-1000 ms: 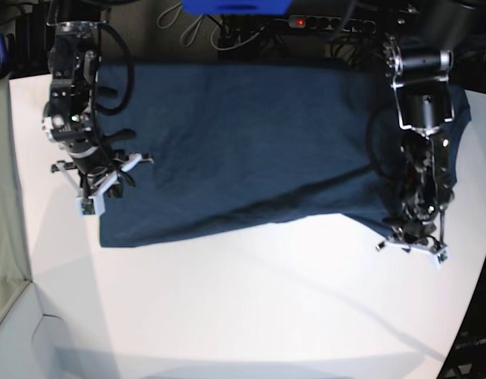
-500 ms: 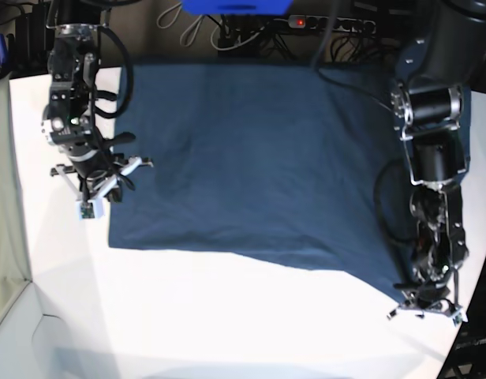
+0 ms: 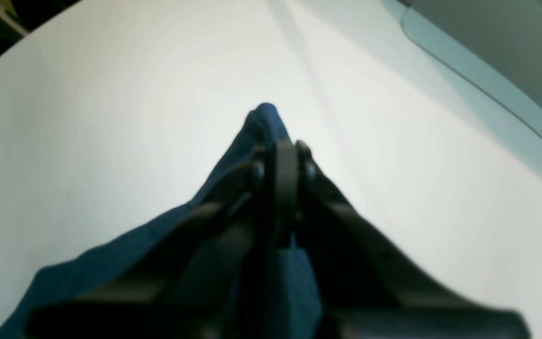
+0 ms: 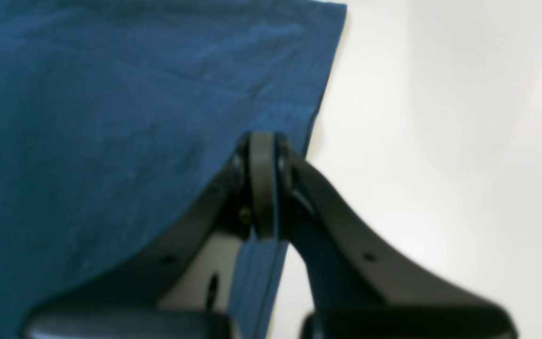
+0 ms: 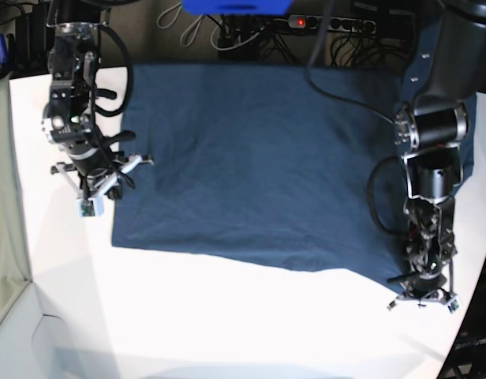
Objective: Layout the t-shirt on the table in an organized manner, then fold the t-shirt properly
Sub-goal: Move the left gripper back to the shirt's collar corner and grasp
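Observation:
The dark navy t-shirt (image 5: 259,158) lies spread over the far half of the white table (image 5: 227,332). My left gripper (image 5: 420,296) stands at the shirt's near right corner. In the left wrist view the left gripper (image 3: 282,150) is shut on a peak of t-shirt (image 3: 264,117) cloth lifted off the table (image 3: 111,94). My right gripper (image 5: 93,197) is at the shirt's left edge. In the right wrist view the right gripper (image 4: 261,141) is shut and empty above the t-shirt (image 4: 111,117) hem, with bare table (image 4: 440,141) to the right.
A power strip (image 5: 330,22) with a red light, cables and a blue object (image 5: 235,6) sit behind the table's far edge. The table's curved rim (image 5: 468,316) runs close to the left gripper. A grey-green panel (image 5: 6,237) borders the left side.
My left gripper has drawn the shirt's right corner toward the table's front, so the front hem lies further forward and flatter. The right gripper has hardly moved.

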